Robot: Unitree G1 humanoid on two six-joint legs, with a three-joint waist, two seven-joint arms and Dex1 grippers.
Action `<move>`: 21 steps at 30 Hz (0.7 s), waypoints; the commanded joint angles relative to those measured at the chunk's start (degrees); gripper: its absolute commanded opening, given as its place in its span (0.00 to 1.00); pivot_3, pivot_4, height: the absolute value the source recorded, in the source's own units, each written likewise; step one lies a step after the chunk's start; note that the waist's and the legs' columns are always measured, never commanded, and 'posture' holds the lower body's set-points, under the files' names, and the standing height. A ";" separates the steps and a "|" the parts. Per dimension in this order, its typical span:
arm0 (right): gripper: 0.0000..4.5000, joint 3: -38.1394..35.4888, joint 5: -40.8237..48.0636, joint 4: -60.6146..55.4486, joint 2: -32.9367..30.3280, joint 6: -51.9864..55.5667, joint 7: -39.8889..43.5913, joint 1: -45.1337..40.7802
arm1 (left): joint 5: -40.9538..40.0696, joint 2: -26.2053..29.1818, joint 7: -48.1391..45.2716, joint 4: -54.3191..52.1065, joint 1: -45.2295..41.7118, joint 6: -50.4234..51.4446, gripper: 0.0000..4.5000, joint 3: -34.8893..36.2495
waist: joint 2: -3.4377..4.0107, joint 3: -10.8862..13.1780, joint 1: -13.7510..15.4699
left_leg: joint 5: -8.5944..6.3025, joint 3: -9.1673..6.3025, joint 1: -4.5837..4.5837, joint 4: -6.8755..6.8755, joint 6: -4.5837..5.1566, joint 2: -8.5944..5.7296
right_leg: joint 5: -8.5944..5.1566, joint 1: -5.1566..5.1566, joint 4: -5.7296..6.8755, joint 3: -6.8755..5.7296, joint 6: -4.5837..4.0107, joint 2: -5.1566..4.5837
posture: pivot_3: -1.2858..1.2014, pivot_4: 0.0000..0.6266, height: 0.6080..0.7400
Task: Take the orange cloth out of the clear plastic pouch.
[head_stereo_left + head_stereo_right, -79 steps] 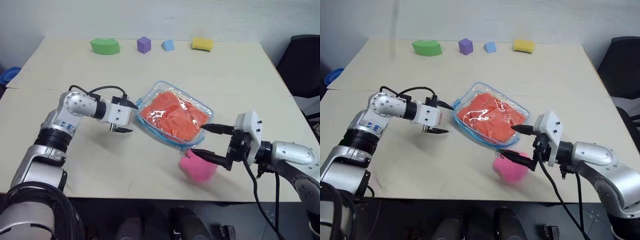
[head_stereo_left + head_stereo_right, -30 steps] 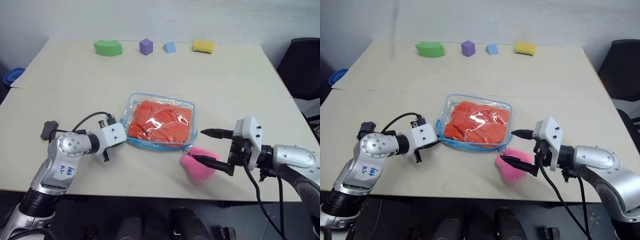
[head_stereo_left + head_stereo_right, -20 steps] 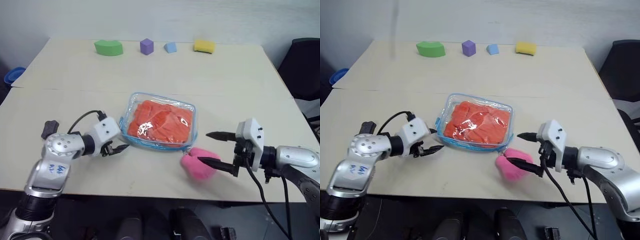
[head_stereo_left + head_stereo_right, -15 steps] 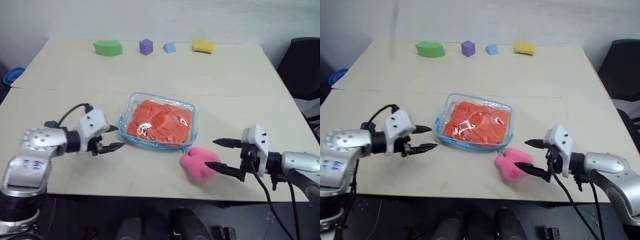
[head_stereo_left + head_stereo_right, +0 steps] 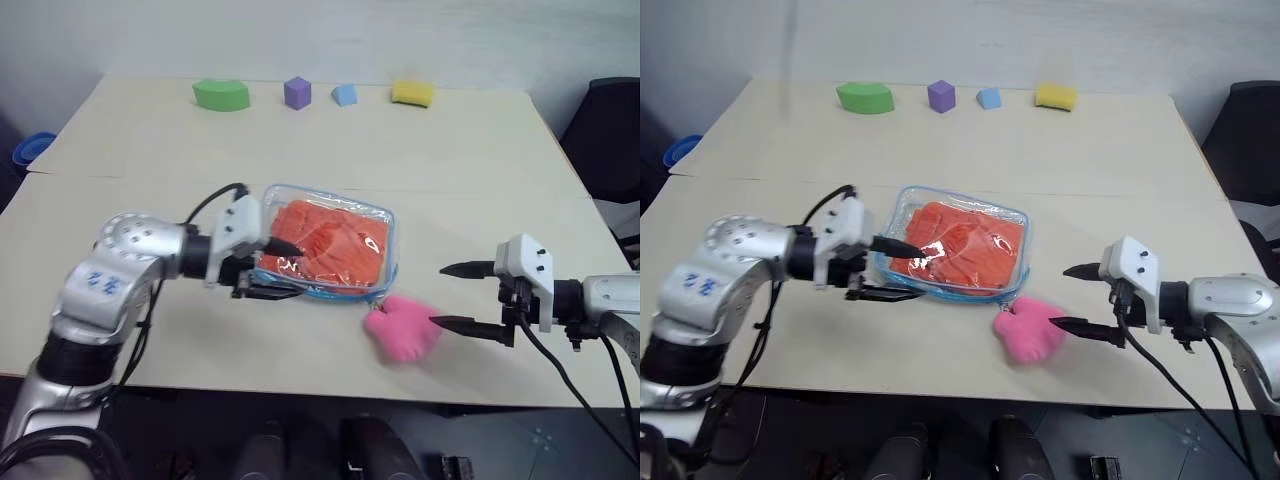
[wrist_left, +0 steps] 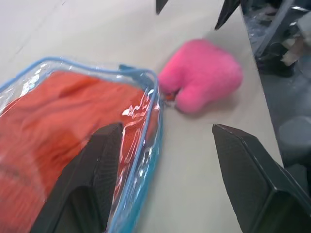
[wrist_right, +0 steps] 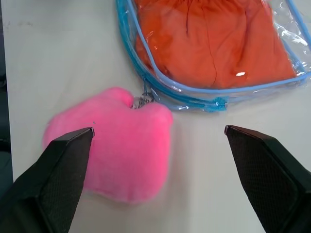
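Note:
The clear plastic pouch [image 5: 386, 262] with blue zipper trim lies flat mid-table, and the orange cloth [image 5: 335, 238] is folded inside it. Its pink pompom [image 5: 401, 329] rests on the table at the near right corner, joined by a small ring. My left gripper [image 5: 288, 270] is partly open at the pouch's left end, one finger over the plastic and the other along its near edge. My right gripper [image 5: 438, 295] is open just right of the pompom, touching nothing. In the right wrist view the pompom [image 7: 116, 150] lies between the fingers and the pouch [image 7: 160, 80] beyond them.
Along the table's far edge stand a green block [image 5: 221, 95], a purple cube [image 5: 296, 92], a small blue block [image 5: 344, 94] and a yellow block [image 5: 412, 93]. A black chair [image 5: 615, 130] is off the right side. The table's front edge runs just below the pompom.
My left gripper has partly closed and swung right and up from the table beside the pouch to its left end. My right gripper has drawn back to the right, off the pompom.

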 commanded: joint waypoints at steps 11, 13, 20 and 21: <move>0.65 6.52 -0.26 1.81 7.82 2.48 -1.93 3.09 | -1.84 2.92 -6.64 1.94 -3.45 -3.94 0.70 0.81 | 0.00 0.00 -0.34 | 0.01 0.06 0.12 0.03 -0.01 0.07 | 0.00 -0.03 0.17 0.17 0.00 0.08 | 0.52 0.24 1.00; 0.50 6.99 0.90 0.39 8.84 3.33 -1.93 3.14 | -2.24 3.99 -6.48 1.29 -2.94 -3.65 0.70 1.61 | 0.00 0.00 -0.23 | 0.01 0.05 0.11 0.03 -0.01 0.06 | 0.00 -0.03 0.17 0.16 0.00 0.05 | 0.52 0.24 1.00; 0.01 8.44 8.88 -8.33 15.01 11.47 -7.80 1.47 | -2.81 5.13 -5.09 -0.09 -1.39 -3.15 0.70 2.92 | 0.00 0.00 -0.34 | 0.01 -0.01 0.11 0.04 -0.01 0.07 | 0.00 -0.02 0.17 0.13 0.00 0.06 | 0.52 0.24 1.00; 0.01 10.01 7.25 -8.79 16.14 11.15 -9.21 1.28 | -2.81 5.06 -4.93 -0.11 -1.34 -3.13 0.70 2.88 | 0.00 0.00 -0.34 | 0.01 -0.01 0.11 0.04 -0.01 0.07 | 0.00 -0.03 0.18 0.13 0.00 0.05 | 0.52 0.24 1.00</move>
